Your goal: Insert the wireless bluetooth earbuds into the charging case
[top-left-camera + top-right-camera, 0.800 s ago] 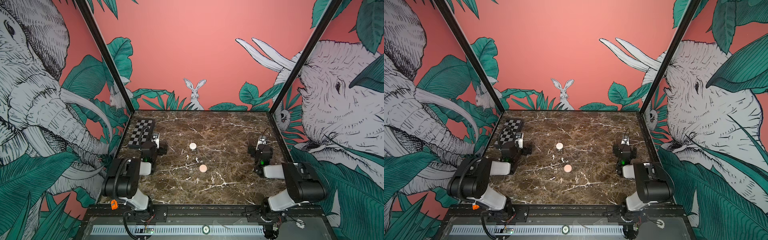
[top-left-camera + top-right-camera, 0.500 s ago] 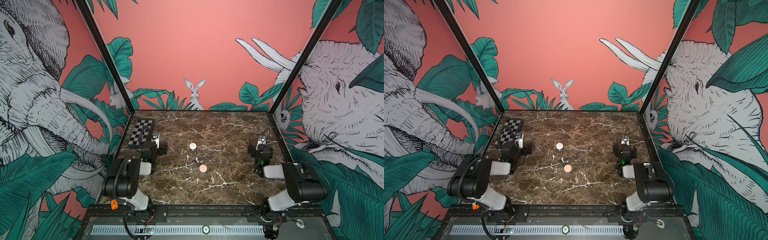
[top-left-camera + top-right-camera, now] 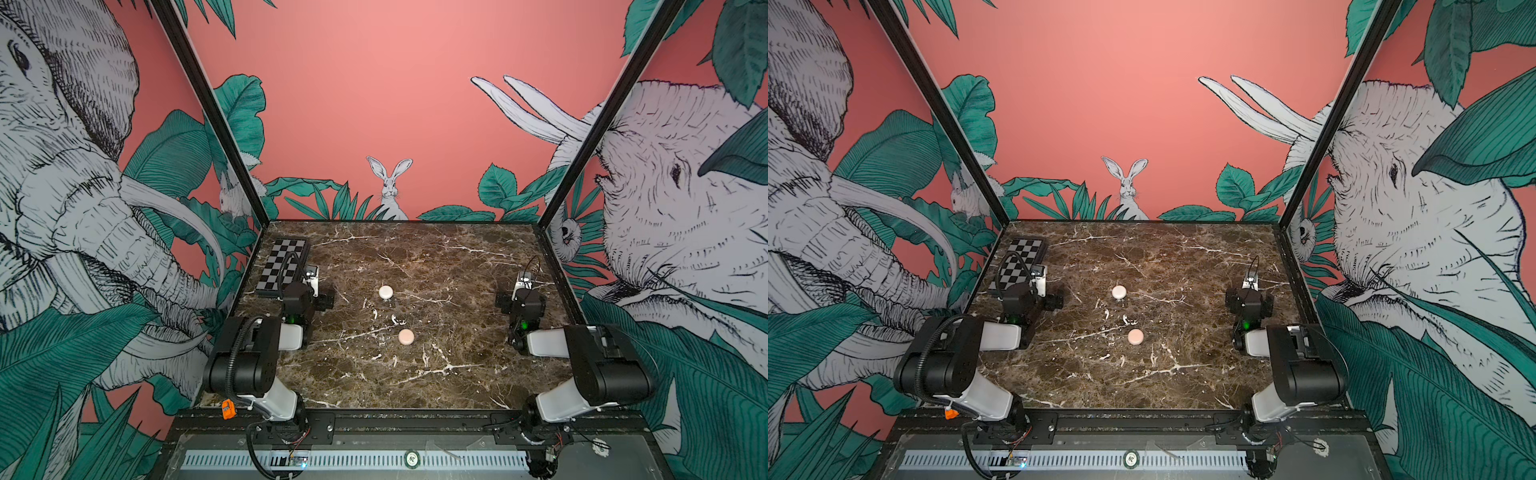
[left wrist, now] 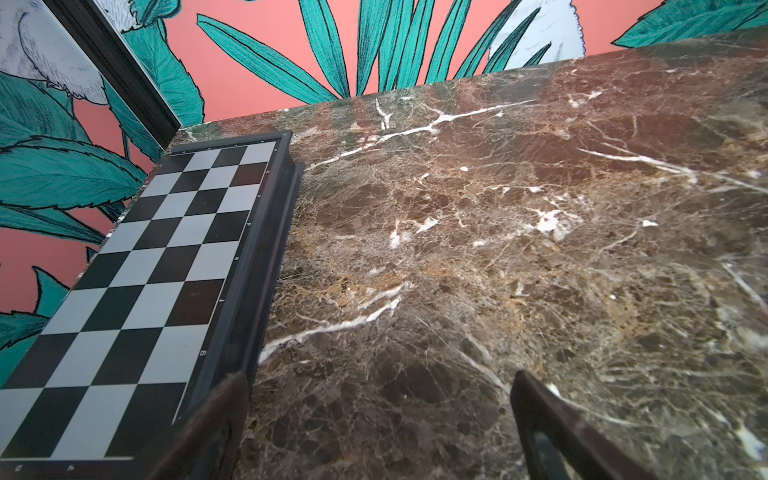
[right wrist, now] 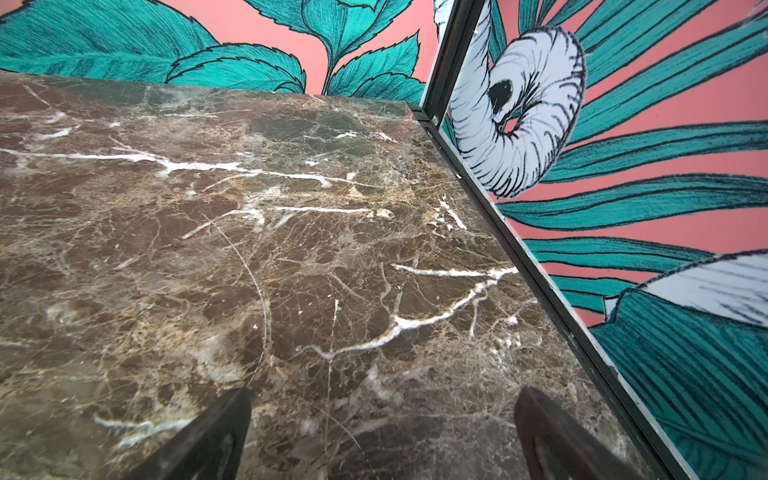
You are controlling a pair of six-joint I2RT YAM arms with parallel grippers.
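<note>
Earbuds (image 3: 375, 313): two tiny pale pieces, loose on the marble table (image 3: 478, 266). Located between the white case (image 3: 385, 292) and the pink case (image 3: 406, 336), touching neither; same layout in both top views.

Left gripper (image 4: 374, 436): spread wide, empty, beside the chessboard (image 4: 137, 291), well apart from the earbuds.

Right gripper (image 5: 382, 436): spread wide, empty, near the table's right edge.

Likely faults:
- Mistaking white marble veins (image 3: 446, 367) for earbuds, given similar colour and size.
- Pinching a curved shell off-centre and flicking it away.
- Choosing the wrong case.
- Attempting insertion while both lids appear closed.

Markings: none legible on either case. Small characters along the chessboard rim, too small to read with confidence.
</note>
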